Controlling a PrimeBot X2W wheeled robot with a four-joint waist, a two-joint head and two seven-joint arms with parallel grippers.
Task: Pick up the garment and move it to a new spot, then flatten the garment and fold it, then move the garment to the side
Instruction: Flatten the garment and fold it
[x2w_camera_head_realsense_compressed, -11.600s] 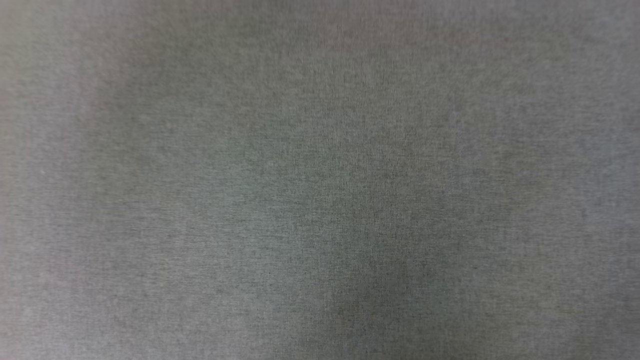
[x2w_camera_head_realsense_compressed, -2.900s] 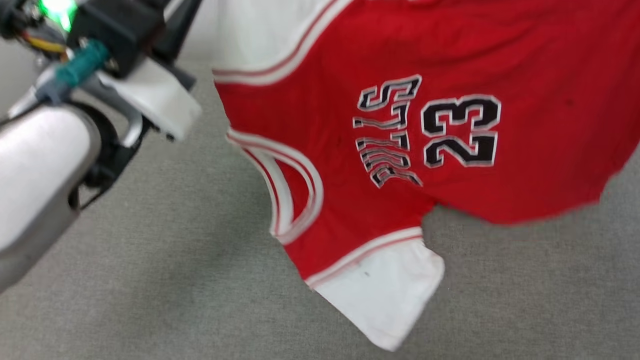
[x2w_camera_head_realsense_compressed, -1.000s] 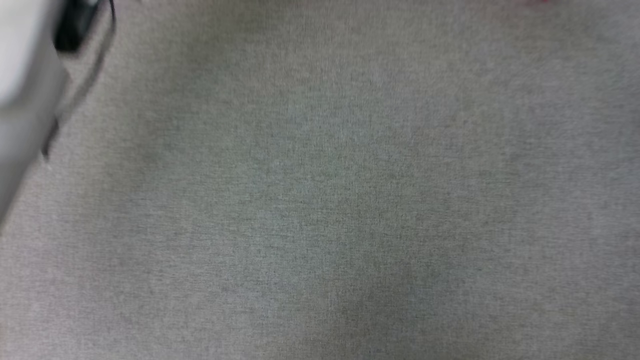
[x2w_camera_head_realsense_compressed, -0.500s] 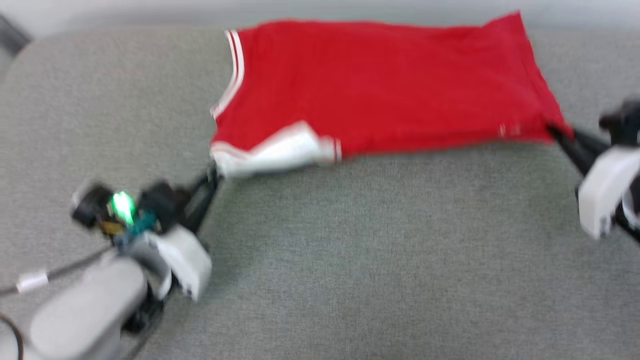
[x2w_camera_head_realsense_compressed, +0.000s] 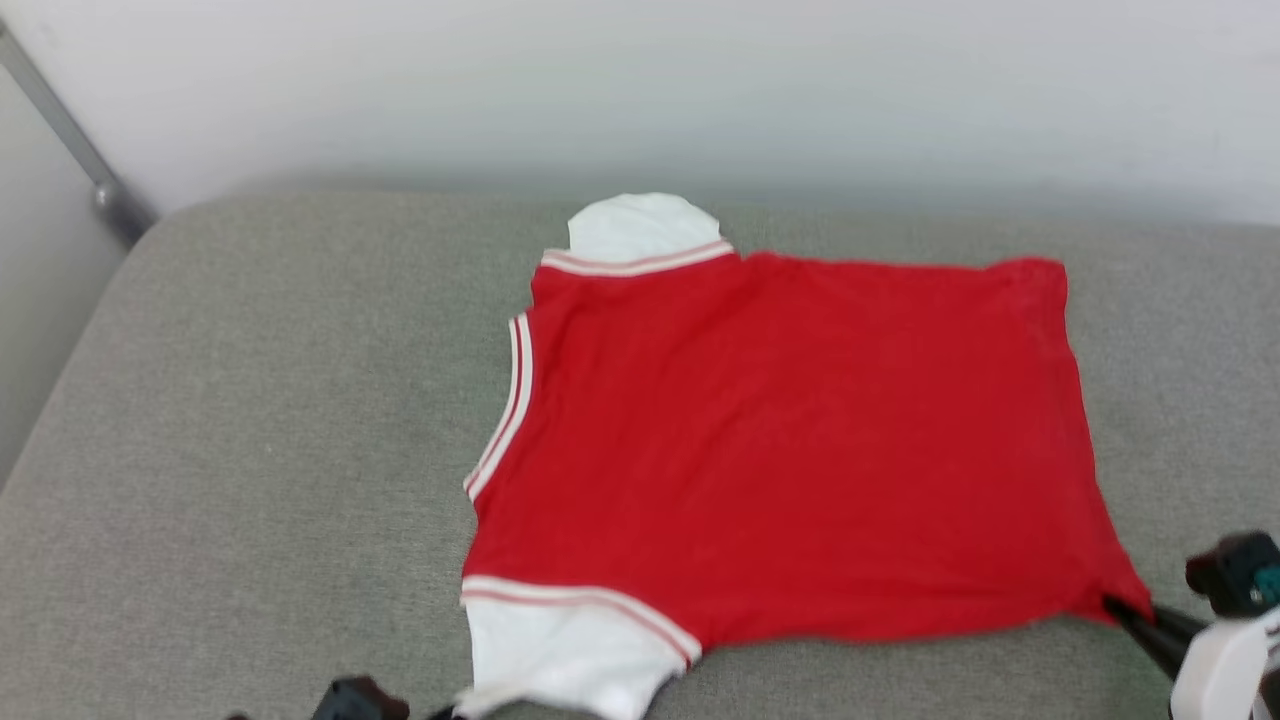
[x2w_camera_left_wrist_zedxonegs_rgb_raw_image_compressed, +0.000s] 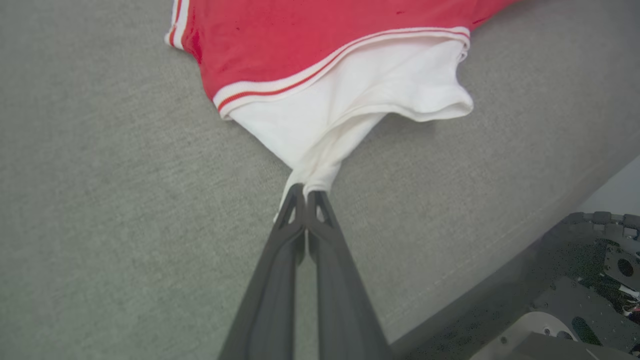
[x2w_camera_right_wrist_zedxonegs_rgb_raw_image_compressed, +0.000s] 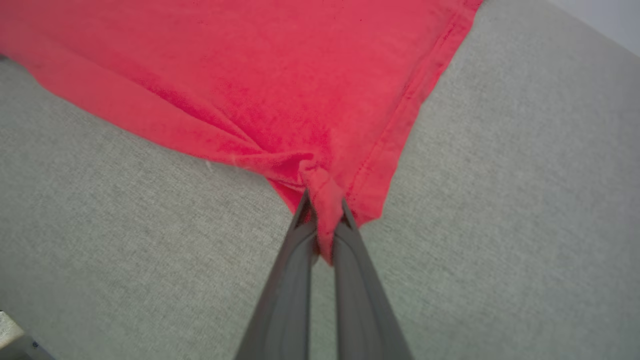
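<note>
**Grip check: both corners pinched**

My left claw (x2w_camera_left_wrist_zedxonegs_rgb_raw_image_compressed: 305, 192) reaches in low over the flat grey woven cushion (x2w_camera_head_realsense_compressed: 250, 400). Its two long dark fingers are pressed tight together, with the tip of a white sleeve bunched between them. The sleeve pulls to a point right at my fingertips, then fans out up to the red-striped trim.

My right claw (x2w_camera_right_wrist_zedxonegs_rgb_raw_image_compressed: 324, 202) comes in at much the same low slant on the other side. It's squeezed closed too, on a puckered wad of the red hem corner. A bit of cloth pokes back between the fingers, and creases run out from the pinch across the fabric.

The thing itself is a bright red soft jersey shirt (x2w_camera_head_realsense_compressed: 780, 440) with white sleeve panels edged by thin red stripes. It lies spread across the cushion with a plain red side up, neckline toward my left and hem toward my right. One white sleeve sits at the far edge near the pale wall (x2w_camera_head_realsense_compressed: 640, 80). The other is at the near edge, and that's the one my left claw has. From my head camera, the right claw sits at the shirt's near right corner.
</note>
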